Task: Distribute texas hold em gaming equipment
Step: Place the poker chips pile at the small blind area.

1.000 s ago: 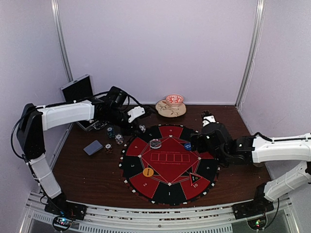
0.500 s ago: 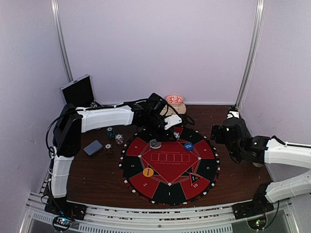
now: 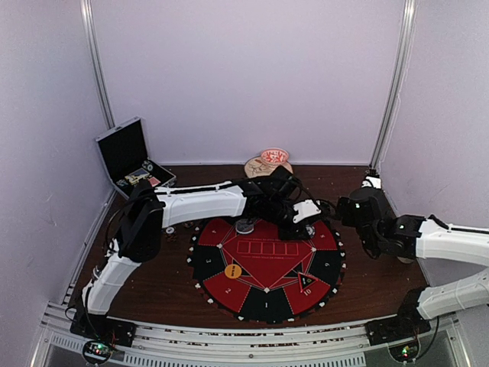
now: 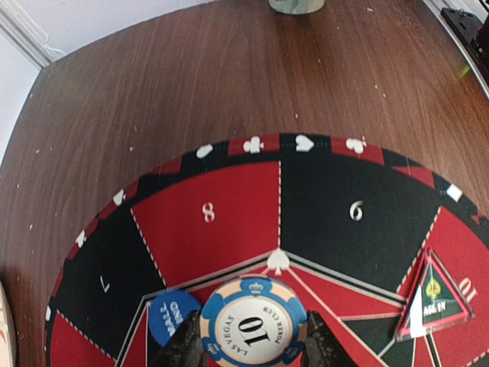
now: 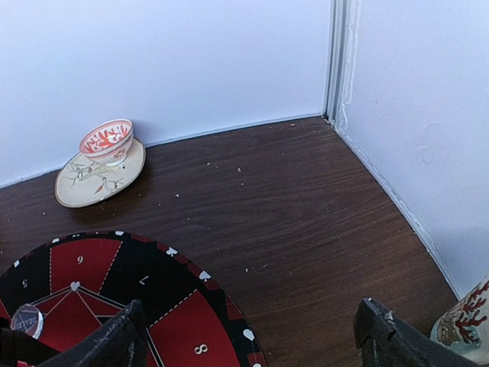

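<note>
**Left gripper clamps a poker chip over the mat, right gripper gapes beside it**

The left gripper (image 4: 253, 349) is closed on a poker chip (image 4: 254, 324). Its two dark fingers (image 4: 186, 348) press the chip's rim from either side. The chip lies face up, with a blue-and-cream striped edge and a pale centre marked 10. It sits over the inner part of the round mat (image 3: 229, 294), just inside the point where the red sector 8 meets the black sector 6. It hangs above the mat, not touching it.

A blue disc (image 4: 171, 311) lies on the mat just beside the chip, near sector 7, partly under the chip's rim in the left wrist view. A triangular green marker (image 4: 432, 297) rests on the mat by sector 10, apart from the chip. An orange disc (image 3: 233, 271) lies on the mat's near-left part. A clear round disc (image 3: 244, 225) stands on the mat's far-left part, close to the left arm.

The right gripper (image 5: 252, 336) hangs off the mat's far-right edge, above bare wooden table (image 5: 290, 199). Its jaws are spread wide with nothing between them.

Beyond the mat's far edge, a patterned plate (image 5: 84, 183) carries a red-and-white bowl (image 5: 107, 139). An open black case (image 3: 126, 153) stands well off the mat's far-left side, against the wall.
</note>
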Action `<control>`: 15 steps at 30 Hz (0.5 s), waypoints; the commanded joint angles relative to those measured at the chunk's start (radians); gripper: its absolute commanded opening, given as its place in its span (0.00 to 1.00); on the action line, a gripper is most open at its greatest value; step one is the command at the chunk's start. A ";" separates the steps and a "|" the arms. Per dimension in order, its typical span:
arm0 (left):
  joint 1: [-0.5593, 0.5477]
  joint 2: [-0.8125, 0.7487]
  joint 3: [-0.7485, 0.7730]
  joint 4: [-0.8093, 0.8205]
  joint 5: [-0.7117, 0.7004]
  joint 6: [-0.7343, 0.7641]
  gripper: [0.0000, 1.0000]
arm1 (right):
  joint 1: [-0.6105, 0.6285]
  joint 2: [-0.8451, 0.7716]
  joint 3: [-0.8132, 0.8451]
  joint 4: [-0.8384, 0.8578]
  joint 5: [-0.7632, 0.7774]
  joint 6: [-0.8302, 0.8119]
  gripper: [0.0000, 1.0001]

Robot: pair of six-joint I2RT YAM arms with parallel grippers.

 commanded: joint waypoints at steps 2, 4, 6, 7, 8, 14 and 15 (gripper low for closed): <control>0.001 0.101 0.151 0.029 -0.016 -0.029 0.23 | -0.012 -0.087 -0.019 -0.055 0.097 0.065 0.96; 0.001 0.138 0.203 0.034 -0.018 -0.035 0.23 | -0.011 -0.115 -0.026 -0.057 0.094 0.065 0.95; 0.001 0.170 0.238 0.045 -0.016 -0.036 0.23 | -0.012 -0.136 -0.028 -0.058 0.084 0.067 0.95; 0.001 0.184 0.259 0.054 -0.020 -0.038 0.23 | -0.013 -0.146 -0.029 -0.059 0.081 0.066 0.95; 0.001 0.199 0.274 0.061 -0.026 -0.037 0.23 | -0.012 -0.153 -0.028 -0.060 0.076 0.067 0.95; 0.001 0.288 0.374 0.098 -0.063 -0.020 0.23 | -0.012 -0.187 -0.035 -0.059 0.053 0.059 0.94; 0.001 0.305 0.392 0.100 -0.064 -0.019 0.23 | -0.013 -0.189 -0.035 -0.054 0.046 0.056 0.94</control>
